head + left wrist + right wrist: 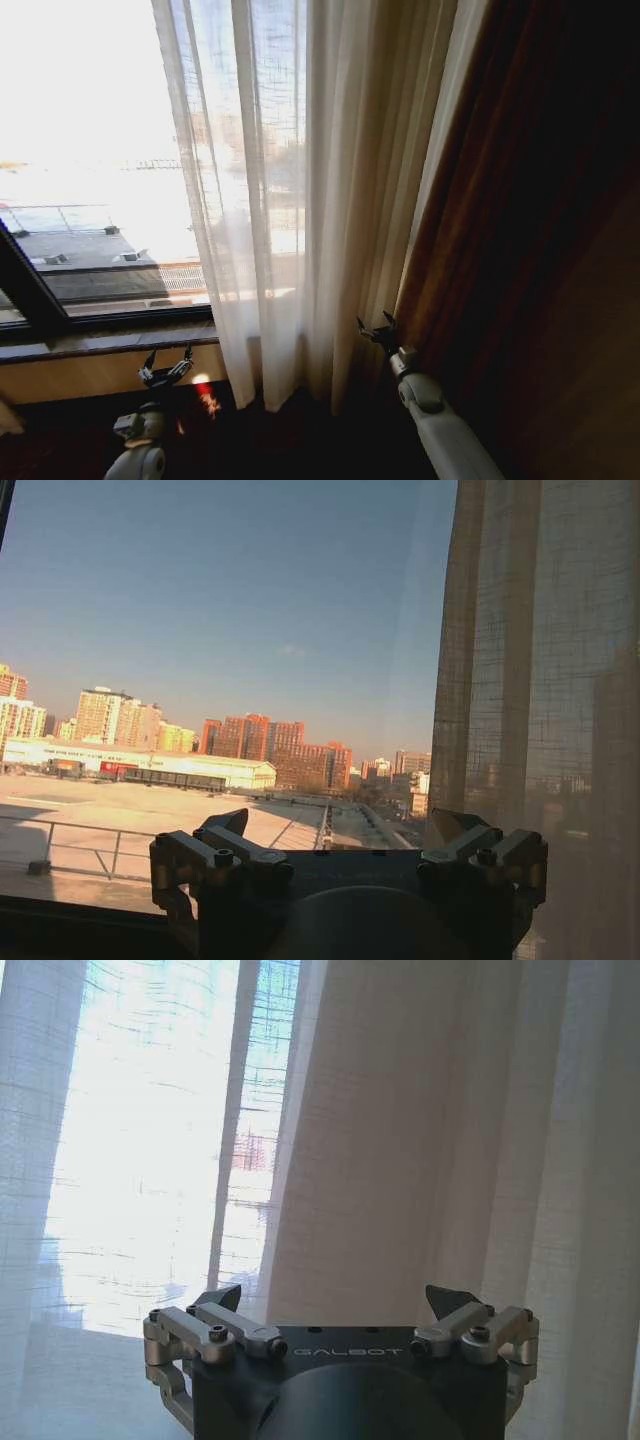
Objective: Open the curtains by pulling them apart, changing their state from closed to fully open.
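Bright window at left, curtains bunched beside brown drape. Left gripper spread, empty, near sill; right gripper spread, empty, at curtain hem.

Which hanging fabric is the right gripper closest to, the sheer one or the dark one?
The right gripper is open at the sheer curtain, at its edge bordering the dark brown drape.

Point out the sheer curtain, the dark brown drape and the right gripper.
sheer curtain [290, 200], head view, on its pleated middle.
dark brown drape [520, 220], head view, on its shaded folds.
right gripper [377, 332], head view, between its open fingertips.
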`<state>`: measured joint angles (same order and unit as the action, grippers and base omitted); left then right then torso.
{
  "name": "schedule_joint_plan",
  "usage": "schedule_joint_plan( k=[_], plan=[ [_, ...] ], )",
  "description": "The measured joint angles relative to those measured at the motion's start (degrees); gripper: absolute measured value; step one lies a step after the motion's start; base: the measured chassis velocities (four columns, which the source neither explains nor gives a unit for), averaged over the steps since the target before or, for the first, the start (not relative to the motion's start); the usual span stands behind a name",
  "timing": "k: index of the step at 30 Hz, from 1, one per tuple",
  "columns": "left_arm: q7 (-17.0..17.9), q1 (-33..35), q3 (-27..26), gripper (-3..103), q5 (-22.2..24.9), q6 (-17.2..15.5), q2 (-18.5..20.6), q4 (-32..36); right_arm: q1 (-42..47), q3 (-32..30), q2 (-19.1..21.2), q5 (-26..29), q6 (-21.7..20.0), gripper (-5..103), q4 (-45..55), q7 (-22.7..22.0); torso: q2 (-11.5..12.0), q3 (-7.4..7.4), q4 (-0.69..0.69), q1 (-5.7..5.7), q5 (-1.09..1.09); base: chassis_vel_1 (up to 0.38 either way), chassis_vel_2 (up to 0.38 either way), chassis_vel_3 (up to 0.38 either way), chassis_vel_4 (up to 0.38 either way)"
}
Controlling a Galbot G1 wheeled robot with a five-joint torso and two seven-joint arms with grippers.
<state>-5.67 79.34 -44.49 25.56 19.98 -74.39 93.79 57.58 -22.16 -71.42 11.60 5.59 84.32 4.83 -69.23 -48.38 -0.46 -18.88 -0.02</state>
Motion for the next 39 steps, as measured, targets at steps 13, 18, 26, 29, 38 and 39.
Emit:
schedule_joint_plan(
  k=[13, 18, 26, 29, 38, 39],
  plan=[
    [0.0, 0.0, 0.0, 100, 0.0, 0.0, 0.0, 0.0, -0.1, 0.2, -0.4, -0.4, 0.1, 100, -0.1, 0.5, 0.0, -0.01, 0.0, -0.01, 0.03, 0.372, 0.326, -0.373, -0.326],
    [0.0, 0.0, 0.0, 100, 0.0, 0.0, 0.0, 0.0, -0.1, 0.2, -0.4, -0.5, 0.2, 100, -0.3, 0.8, 0.0, 0.0, 0.0, 0.0, 0.01, 0.387, 0.342, -0.382, -0.343],
    [0.0, 0.0, 0.0, 100, 0.0, 0.0, 0.0, 0.0, -0.6, 1.2, -1.1, 0.7, 1.7, 100, -0.8, 0.6, 0.0, 0.0, 0.0, -0.01, 0.03, 0.367, 0.314, -0.369, -0.317],
    [0.0, 0.0, 0.0, 100, 0.0, 0.0, 0.0, 0.0, -0.9, 1.4, -1.3, 1.2, 2.0, 100, -0.9, 1.1, 0.0, 0.0, 0.01, -0.01, 0.01, 0.28, 0.269, -0.292, -0.285],
    [0.0, 0.0, 0.0, 100, 0.0, 0.0, 0.0, 0.0, -1.0, 0.7, -1.3, 1.0, 4.3, 100, -2.5, 8.6, 0.0, 0.0, 0.0, 0.0, 0.03, 0.071, 0.052, -0.067, -0.069],
    [0.0, 0.0, 0.0, 100, 0.0, 0.0, 0.0, 0.0, -0.9, 0.7, -1.3, 1.0, 4.3, 100, -2.6, 8.8, 0.0, 0.0, -0.01, 0.0, 0.05, -0.051, -0.019, 0.07, 0.021]
  ],
)
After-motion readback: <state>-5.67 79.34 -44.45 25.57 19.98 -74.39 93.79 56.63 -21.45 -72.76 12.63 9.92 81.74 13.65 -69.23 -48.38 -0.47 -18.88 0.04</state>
